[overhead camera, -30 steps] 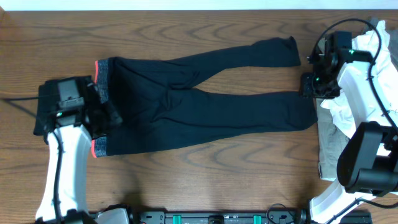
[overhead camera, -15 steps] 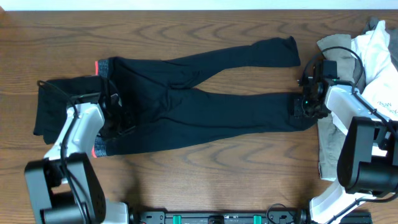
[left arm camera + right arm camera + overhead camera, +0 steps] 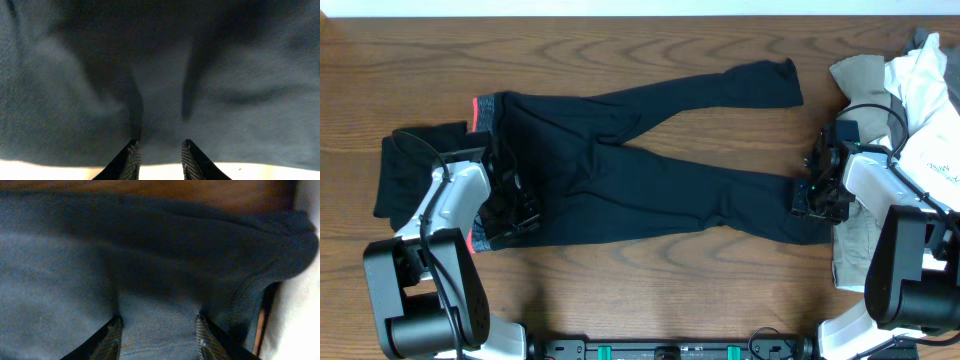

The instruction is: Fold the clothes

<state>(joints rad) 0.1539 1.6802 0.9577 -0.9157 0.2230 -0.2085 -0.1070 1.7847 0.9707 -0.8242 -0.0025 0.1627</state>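
Trousers (image 3: 650, 185), one pair, dark navy, flat on wood-grain table (image 3: 620, 50)

Item count for you: one pair, soft matte knit, with two long tapered legs splayed toward the robot's right. The waistband (image 3: 486, 115) is grey-flecked with coral edging.

Left gripper (image 3: 515, 210): fingers narrowly parted, just above the cloth near the waistband's lower corner.

Right gripper (image 3: 812, 198): fingers parted astride fabric at the cuff of the nearer leg.

One dark folded garment (image 3: 395, 175) lies just beside the waistband.

One crumpled heap (image 3: 910, 80) of white and khaki pieces sits at the table's right edge.
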